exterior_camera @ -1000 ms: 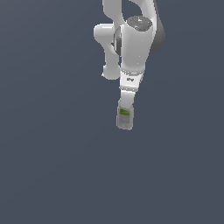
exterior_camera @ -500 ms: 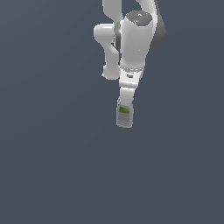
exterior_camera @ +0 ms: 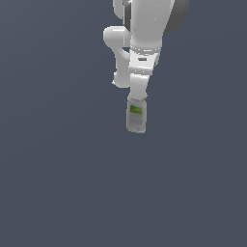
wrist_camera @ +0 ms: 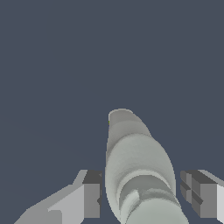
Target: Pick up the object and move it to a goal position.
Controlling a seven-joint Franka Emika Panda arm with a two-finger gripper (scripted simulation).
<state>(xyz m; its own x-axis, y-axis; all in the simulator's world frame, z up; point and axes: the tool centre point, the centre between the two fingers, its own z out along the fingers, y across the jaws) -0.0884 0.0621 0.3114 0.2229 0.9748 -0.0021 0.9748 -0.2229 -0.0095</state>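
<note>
Holding the bottle (exterior_camera: 136,116), the arm (exterior_camera: 144,43) looks to be at the lifting stage of the pick: the wrist view shows the gripper (wrist_camera: 142,192) with its 2 fingers (wrist_camera: 89,192), 1 on each side of the bottle (wrist_camera: 133,170), and the exterior view shows the bottle rising with the arm, so it is already grasped. The bottle hangs upright in the air, held by the gripper, with its green-and-white label facing the exterior camera. My judgement is that the next move calls for lifting the bottle further and then carrying it, keeping the gripper closed on it. In the exterior view the gripper's fingers cannot be made out against the pale bottle, and the upper arm is cut off by the frame. No goal marker shows in either view, so I cannot tell where the bottle must go.
</note>
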